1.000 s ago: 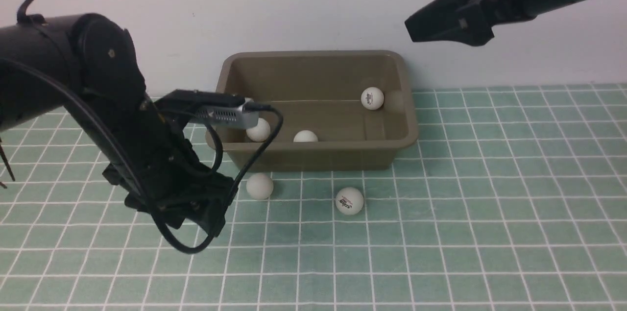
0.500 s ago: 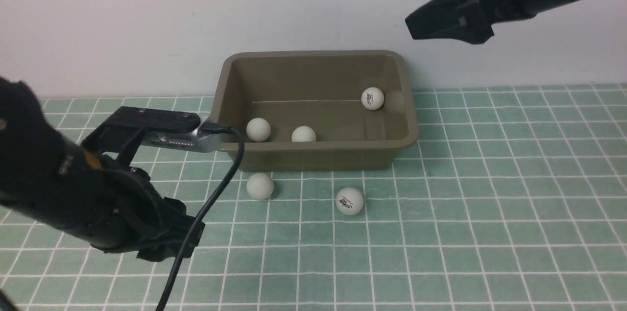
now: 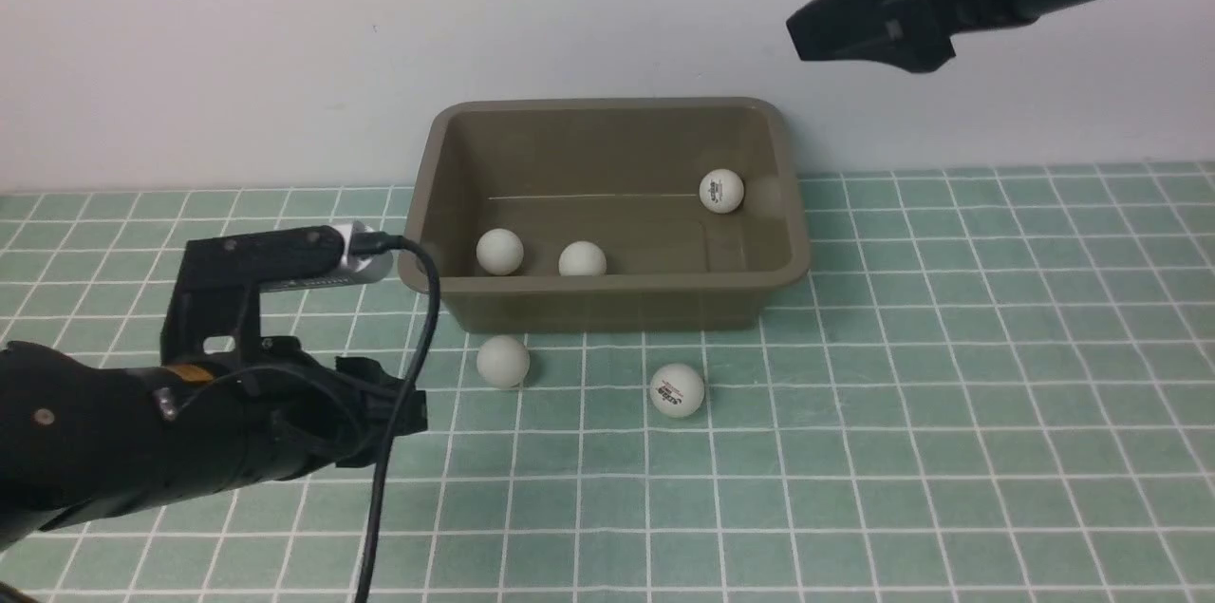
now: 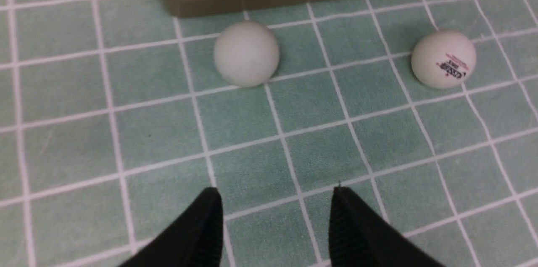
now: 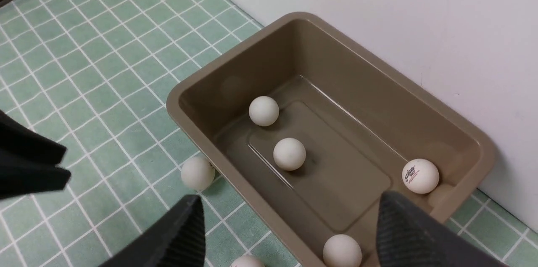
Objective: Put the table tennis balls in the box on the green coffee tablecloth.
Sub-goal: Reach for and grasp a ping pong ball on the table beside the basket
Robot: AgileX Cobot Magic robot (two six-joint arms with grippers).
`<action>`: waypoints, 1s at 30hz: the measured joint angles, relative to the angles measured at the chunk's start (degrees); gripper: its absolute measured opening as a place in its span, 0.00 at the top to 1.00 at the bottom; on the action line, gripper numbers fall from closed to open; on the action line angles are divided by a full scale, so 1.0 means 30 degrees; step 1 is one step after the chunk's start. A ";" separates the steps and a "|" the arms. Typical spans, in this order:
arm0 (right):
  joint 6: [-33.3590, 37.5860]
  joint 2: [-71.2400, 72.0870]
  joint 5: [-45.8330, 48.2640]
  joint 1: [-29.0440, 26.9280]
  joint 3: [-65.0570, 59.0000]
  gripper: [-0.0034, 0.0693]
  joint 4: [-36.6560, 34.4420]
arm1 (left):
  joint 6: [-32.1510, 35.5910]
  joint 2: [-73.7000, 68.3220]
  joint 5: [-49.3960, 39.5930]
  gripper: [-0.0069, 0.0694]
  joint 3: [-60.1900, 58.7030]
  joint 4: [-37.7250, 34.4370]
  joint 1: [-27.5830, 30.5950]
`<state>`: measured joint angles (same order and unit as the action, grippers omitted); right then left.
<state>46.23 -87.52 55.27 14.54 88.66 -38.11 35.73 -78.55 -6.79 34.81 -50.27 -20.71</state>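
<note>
The olive-brown box (image 3: 607, 297) stands on the green tablecloth (image 3: 949, 394) against the wall. The front view shows three white balls inside it (image 3: 499, 252) (image 3: 582, 258) (image 3: 721, 191). The right wrist view shows a fourth ball (image 5: 341, 251) by the near wall. Two balls lie on the cloth before the box: a plain one (image 3: 503, 361) (image 4: 246, 54) and a logo one (image 3: 678, 389) (image 4: 443, 59). My left gripper (image 3: 403, 404) (image 4: 275, 193) is open and empty, low over the cloth, short of the plain ball. My right gripper (image 3: 805, 38) (image 5: 290, 206) is open and empty, high above the box's right end.
A white wall runs right behind the box. My left arm's camera mount and its black cable (image 3: 418, 318) hang near the box's left front corner. Open cloth extends to the right and toward the front edge.
My left arm has moved slightly to the right, and its gripper now lies low over the cloth. One ball inside the box rolled slightly left. The right arm barely moved.
</note>
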 joint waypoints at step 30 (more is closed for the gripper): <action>0.0000 0.0000 -0.0367 0.0000 0.0000 0.27 0.0000 | 0.3282 -0.6455 0.2879 0.28 0.3842 -0.2131 -0.1088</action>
<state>46.23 -87.52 54.17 14.54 88.66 -38.11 45.57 -97.91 1.85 46.33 -56.67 -23.98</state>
